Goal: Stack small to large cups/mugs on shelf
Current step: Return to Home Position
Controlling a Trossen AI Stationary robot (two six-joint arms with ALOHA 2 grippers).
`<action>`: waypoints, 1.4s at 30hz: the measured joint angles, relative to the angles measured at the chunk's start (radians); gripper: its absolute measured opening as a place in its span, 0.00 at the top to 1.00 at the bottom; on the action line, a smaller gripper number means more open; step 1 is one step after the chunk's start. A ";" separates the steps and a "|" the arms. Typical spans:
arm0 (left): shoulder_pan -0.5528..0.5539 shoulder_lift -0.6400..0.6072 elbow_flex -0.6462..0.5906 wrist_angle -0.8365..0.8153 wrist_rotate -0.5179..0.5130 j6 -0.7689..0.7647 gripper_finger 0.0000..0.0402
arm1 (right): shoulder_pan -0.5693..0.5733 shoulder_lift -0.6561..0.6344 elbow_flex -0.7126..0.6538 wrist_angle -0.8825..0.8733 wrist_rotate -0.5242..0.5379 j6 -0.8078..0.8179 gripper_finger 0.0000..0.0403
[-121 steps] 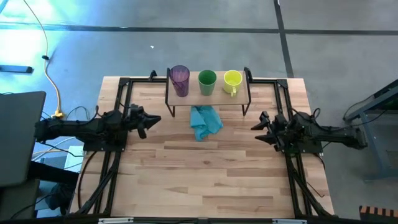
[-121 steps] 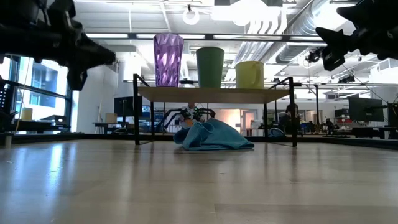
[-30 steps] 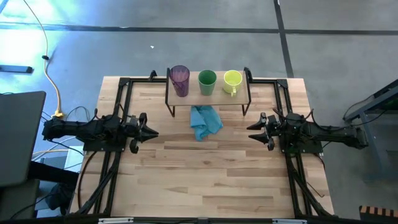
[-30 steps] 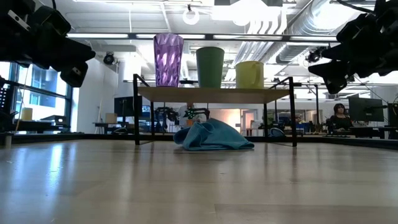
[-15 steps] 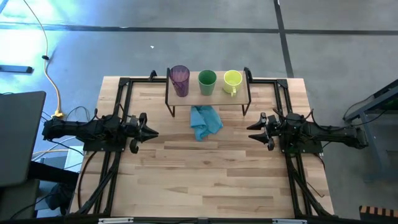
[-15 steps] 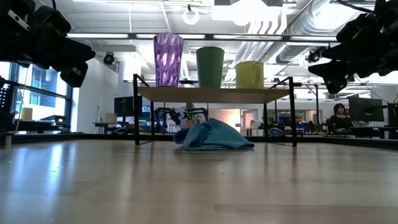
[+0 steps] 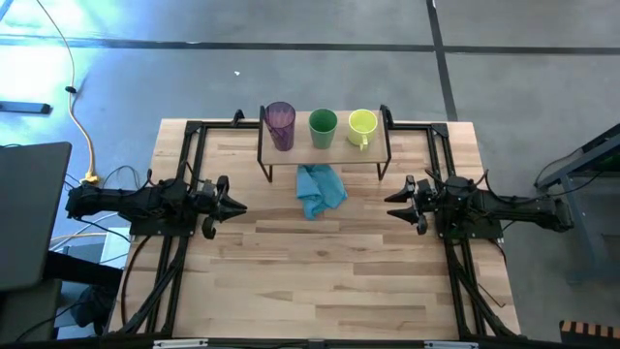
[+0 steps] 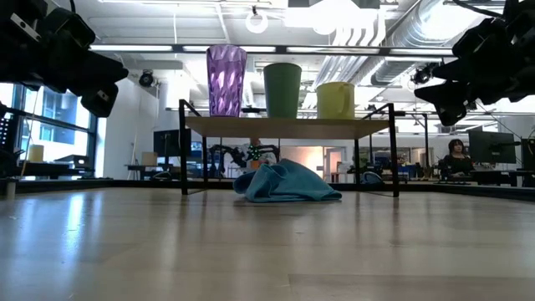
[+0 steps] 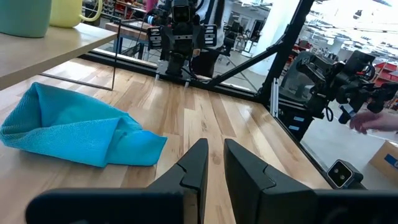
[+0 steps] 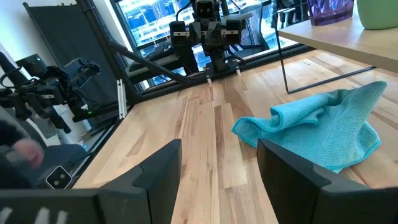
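Nothing's budged since a second ago: both empty end effectors, left [image 7: 235,205] nearly shut, right [image 7: 391,204] open, hover short of the shelf [image 7: 324,147] holding purple tumbler [image 7: 280,124], green cup [image 7: 323,127], yellow-green mug [image 7: 362,125]; probably light, slick plastic, so grab rims.

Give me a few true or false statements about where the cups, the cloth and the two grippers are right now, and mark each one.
1. The purple tumbler, green cup and yellow-green mug stand in a row on the shelf. True.
2. The blue cloth lies on the shelf. False: it lies on the table, in front of the shelf.
3. The left gripper holds a cup. False: it holds nothing; its fingers are nearly shut.
4. The right gripper is open and empty. True.
5. The cups are nested. False: each stands apart.
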 joint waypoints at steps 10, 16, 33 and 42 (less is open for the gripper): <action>0.000 0.000 0.000 0.000 0.000 0.000 0.90 | 0.000 0.000 0.000 0.000 0.002 -0.045 0.51; 0.000 0.000 0.000 0.000 0.000 0.000 0.90 | 0.000 0.000 0.000 0.000 0.001 0.009 0.51; 0.000 0.000 0.000 0.000 0.000 0.000 0.90 | 0.000 0.000 0.000 0.001 0.000 0.000 0.51; 0.000 0.000 0.000 0.000 0.000 0.000 0.90 | 0.000 0.000 0.000 0.001 0.000 0.000 0.51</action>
